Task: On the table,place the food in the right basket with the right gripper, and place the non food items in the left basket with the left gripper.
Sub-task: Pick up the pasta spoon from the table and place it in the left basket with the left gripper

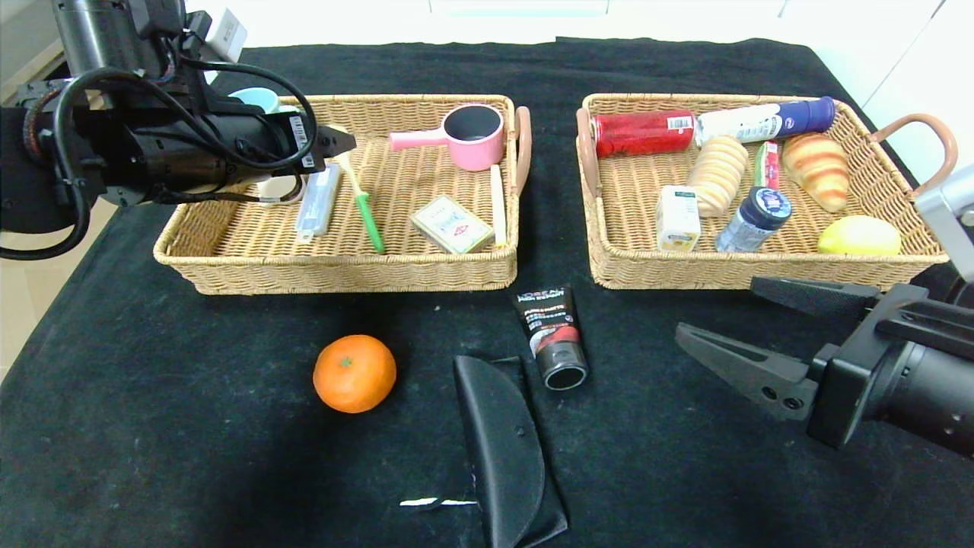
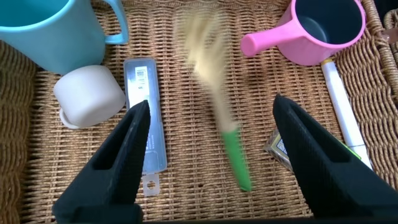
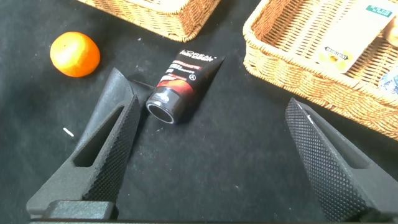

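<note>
Pasta fork point(image 1: 364, 204) in left basket point(image 1: 228, 262) (fruit point(image 1: 354, 373) before it).

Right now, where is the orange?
In the head view the orange sits on the black table, in front of the left basket, left of the black soft case.

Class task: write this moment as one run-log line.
left end effector: open over left basket | pasta fork: in basket | right end effector: open | orange: on table

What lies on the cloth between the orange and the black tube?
In the head view, only the upper end of the black soft case sits between the orange and the black tube; otherwise bare cloth.
</note>
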`<state>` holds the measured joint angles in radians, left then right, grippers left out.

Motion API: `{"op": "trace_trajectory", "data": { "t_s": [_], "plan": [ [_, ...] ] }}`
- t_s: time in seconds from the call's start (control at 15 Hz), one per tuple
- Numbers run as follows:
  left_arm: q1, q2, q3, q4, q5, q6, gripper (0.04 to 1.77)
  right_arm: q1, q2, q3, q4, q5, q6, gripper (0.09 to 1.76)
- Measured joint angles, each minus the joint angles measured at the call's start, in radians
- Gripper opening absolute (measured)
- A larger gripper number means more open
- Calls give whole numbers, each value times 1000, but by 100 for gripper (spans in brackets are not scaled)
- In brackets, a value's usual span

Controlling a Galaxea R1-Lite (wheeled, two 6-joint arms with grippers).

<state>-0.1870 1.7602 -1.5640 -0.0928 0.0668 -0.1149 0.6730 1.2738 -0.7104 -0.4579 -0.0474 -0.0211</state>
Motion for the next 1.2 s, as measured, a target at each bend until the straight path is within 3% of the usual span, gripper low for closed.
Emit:
{"op": "trace_trajectory", "data": {
  "t_s": [0.6,0.8,1.2],
  "plan": [
    [-24,-38,20,28,0,-2,163,0,0,0,0,0,-1,171],
    [-90,-106,53,152,6,-5,166,1,-1,0,0,0,-1,171],
    [-320,-202,56,470,201,-71,169,1,-2,0,0,0,-3,171]
  ]
}}
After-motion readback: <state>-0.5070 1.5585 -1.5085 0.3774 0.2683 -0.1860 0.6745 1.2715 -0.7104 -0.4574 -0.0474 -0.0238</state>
